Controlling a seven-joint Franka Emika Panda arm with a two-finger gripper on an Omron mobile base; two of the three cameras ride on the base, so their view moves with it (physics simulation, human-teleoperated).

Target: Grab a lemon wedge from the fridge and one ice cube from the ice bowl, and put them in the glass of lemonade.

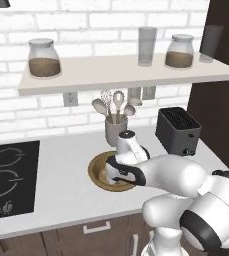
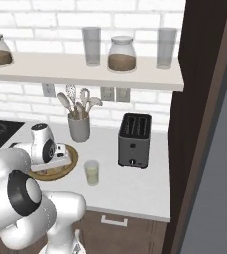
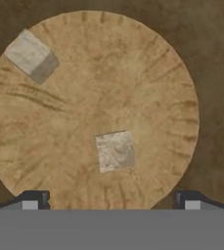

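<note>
The wooden ice bowl (image 1: pixel 97 172) sits on the counter in front of the utensil cup. My gripper (image 3: pixel 111 200) hangs straight over it, open, with nothing between its fingertips (image 3: pixel 35 199). In the hand view one ice cube (image 3: pixel 115 151) lies near the middle of the bowl floor (image 3: pixel 147 88), just ahead of the fingers. A second ice cube (image 3: pixel 32 56) rests near the rim. The glass of lemonade (image 2: pixel 91 172) stands on the counter right of the ice bowl (image 2: pixel 71 161). A flat grey front at the far right looks like the fridge (image 2: pixel 219 188). The lemon wedge is out of view.
A grey utensil cup (image 1: pixel 115 129) stands right behind the bowl and a black toaster (image 1: pixel 178 131) to its right. The cooktop (image 1: pixel 8 175) lies at the left. A shelf (image 1: pixel 111 70) overhead carries jars and tall glasses. A dark cabinet column (image 2: pixel 197 99) bounds the counter's right end.
</note>
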